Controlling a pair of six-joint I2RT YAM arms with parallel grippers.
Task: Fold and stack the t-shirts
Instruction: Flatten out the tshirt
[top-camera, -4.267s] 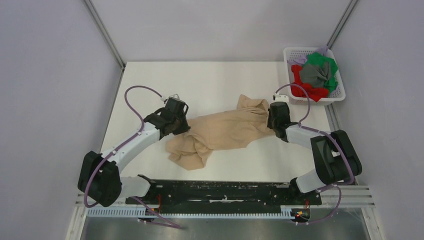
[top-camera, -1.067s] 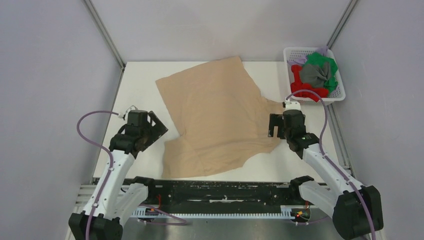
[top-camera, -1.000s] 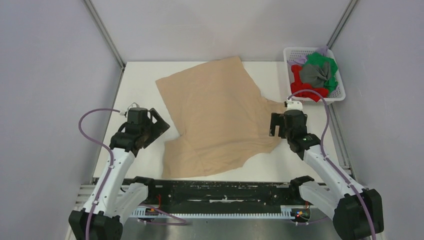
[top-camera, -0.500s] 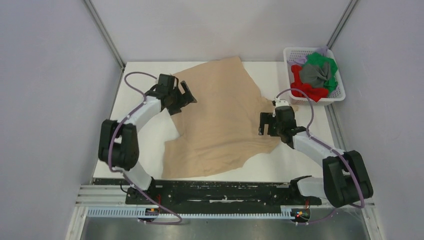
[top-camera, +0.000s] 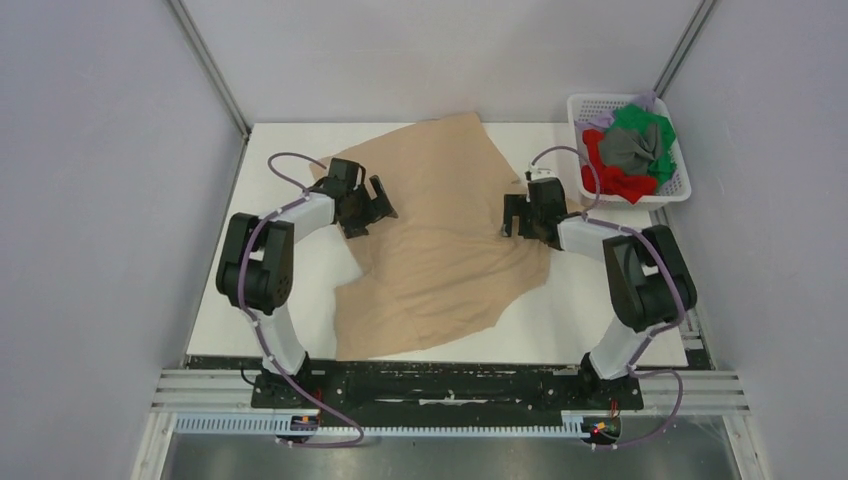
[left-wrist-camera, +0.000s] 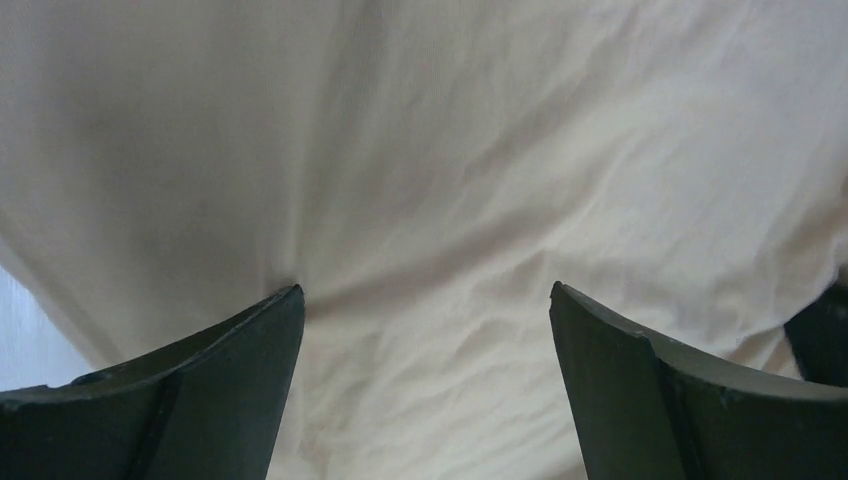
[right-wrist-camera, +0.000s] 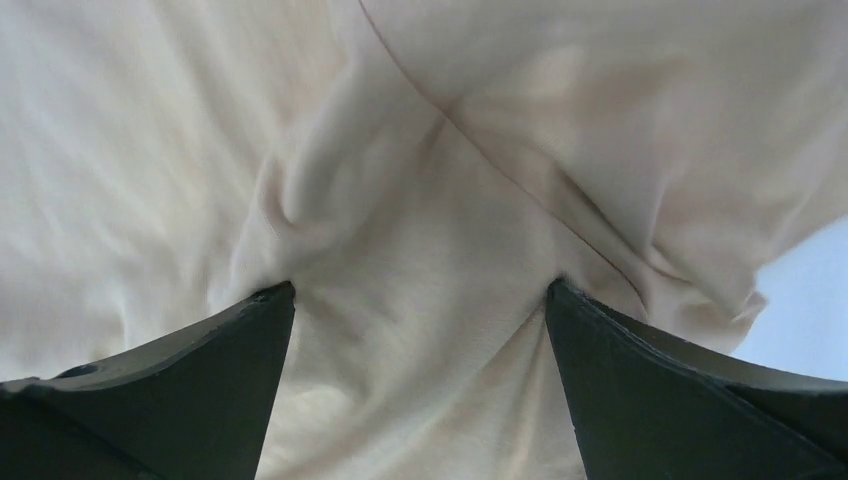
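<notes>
I see my right gripper (right-wrist-camera: 420, 300) spread wide, both fingers (right-wrist-camera: 170, 400) pressing into wrinkled beige t-shirt (right-wrist-camera: 420, 180)

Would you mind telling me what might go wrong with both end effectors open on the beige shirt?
The left end effector stands open over smooth cloth of the beige shirt, so closing may pinch too little and slip. The right end effector straddles bunched wrinkles by a seam, so the fold may skew.
</notes>
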